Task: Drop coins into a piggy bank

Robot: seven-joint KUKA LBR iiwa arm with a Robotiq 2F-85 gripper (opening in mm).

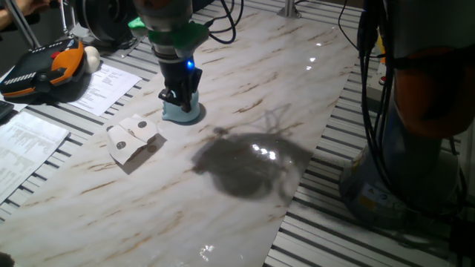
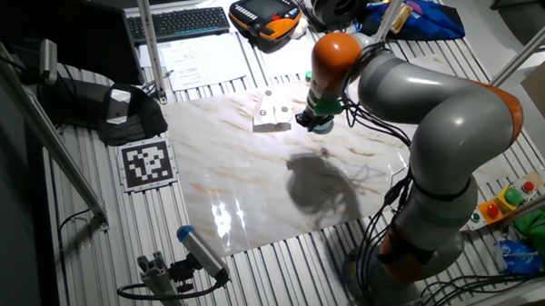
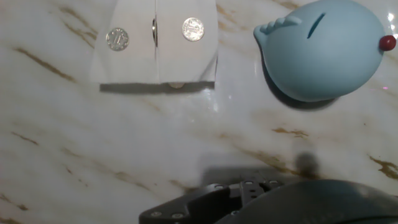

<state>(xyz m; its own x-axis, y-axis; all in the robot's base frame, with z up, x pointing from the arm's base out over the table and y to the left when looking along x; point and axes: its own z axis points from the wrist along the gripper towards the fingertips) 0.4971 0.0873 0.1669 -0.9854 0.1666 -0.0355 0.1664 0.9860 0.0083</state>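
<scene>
Below and to one side of the hand point(image 1: 180, 95) sits the piggy bank point(image 1: 183, 111)

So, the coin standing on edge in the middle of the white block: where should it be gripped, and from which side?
By its exposed upper rim, coming straight down from above the block, pinching across the two flat faces of the edge-on coin. It stands upright in the central groove, so probably only that rim is free. How far it protrudes is unclear.

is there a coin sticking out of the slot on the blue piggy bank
No. In the hand view the piggy bank shows an empty dark slot, while two coins lie on the off-white block.
</scene>
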